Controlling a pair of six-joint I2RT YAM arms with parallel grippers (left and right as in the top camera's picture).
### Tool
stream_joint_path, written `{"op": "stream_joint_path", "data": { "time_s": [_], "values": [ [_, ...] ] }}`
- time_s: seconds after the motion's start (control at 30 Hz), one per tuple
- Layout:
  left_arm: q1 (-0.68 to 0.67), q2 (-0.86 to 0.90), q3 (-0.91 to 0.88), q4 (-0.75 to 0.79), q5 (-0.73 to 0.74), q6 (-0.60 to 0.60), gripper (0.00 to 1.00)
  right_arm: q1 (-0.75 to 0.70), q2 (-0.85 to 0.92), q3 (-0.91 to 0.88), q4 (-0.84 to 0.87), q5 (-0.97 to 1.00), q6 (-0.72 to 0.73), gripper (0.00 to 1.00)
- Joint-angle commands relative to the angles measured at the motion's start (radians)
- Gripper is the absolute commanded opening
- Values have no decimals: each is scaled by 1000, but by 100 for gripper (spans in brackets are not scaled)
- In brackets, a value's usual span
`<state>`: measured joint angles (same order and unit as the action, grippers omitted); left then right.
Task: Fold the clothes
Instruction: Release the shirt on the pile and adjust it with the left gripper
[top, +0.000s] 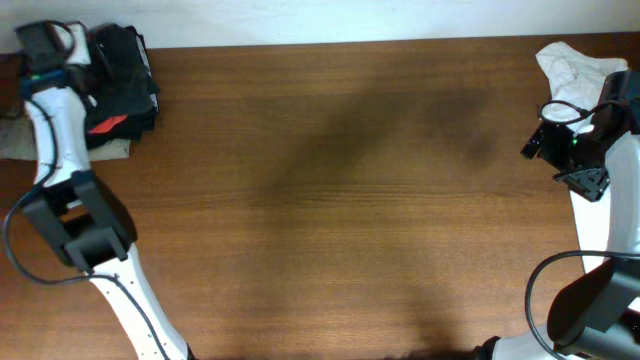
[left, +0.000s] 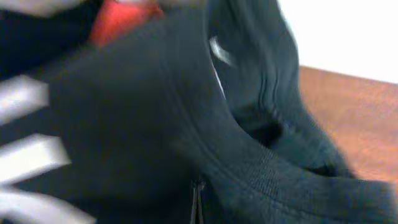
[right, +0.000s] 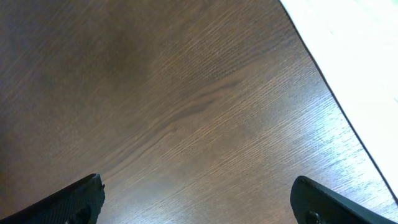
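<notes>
A pile of dark clothes (top: 125, 70) with a red piece (top: 108, 123) lies at the table's far left corner. My left gripper (top: 92, 52) is at this pile. In the left wrist view, black cloth (left: 155, 124) with a ribbed hem fills the blurred frame. The fingers (left: 198, 200) show only as a thin closed seam pressed into the cloth. A white garment (top: 572, 66) lies crumpled at the far right corner. My right gripper (top: 556, 165) hovers just in front of it, open and empty, with only bare wood (right: 186, 112) between its fingers (right: 199, 202).
A beige cloth (top: 22, 140) lies at the left edge under the pile. The brown wooden table (top: 340, 200) spans the view. A white wall or floor shows past the far edge (right: 354, 62).
</notes>
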<state>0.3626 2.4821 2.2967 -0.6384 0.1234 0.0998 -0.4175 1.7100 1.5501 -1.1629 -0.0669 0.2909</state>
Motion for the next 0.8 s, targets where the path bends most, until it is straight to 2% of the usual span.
{"op": "stream_joint_path", "data": {
  "time_s": [0.0,0.17,0.27,0.3,0.33,0.37,0.4,0.43,0.47,0.53,0.57,0.63,0.77],
  "values": [
    [14,18,28,-6,-28,-9,1,-3,-2,4,0,19,2,99],
    [2,-124,133,-74,-23,-10,1,-3,-2,4,0,19,2,99],
    [0,-266,177,-187,128,-63,1,-3,-2,4,0,19,2,99],
    [0,-340,177,-283,192,-66,12,-3,-2,4,0,19,2,99],
    [-1,-375,177,-336,214,-66,27,-3,-2,4,0,19,2,99],
    [-2,-417,177,-400,241,-66,28,-3,-2,4,0,19,2,99],
    [-3,-457,177,-457,266,-66,37,-3,-2,4,8,19,3,99],
    [-3,-491,177,-494,285,-67,52,-3,-2,4,32,19,3,99],
    [-3,-526,177,-526,324,-67,63,-3,-2,4,46,-8,6,99],
    [-3,-572,177,-565,462,-67,94,-3,-2,4,-28,-86,5,99],
    [-3,-588,177,-583,539,-67,99,-4,-5,4,-54,-147,5,99],
    [-3,-600,177,-639,637,-67,99,1,-19,4,-83,-221,4,99],
    [-3,-599,177,-788,628,-66,99,48,-168,4,-87,-345,-51,99]
  ]
}}
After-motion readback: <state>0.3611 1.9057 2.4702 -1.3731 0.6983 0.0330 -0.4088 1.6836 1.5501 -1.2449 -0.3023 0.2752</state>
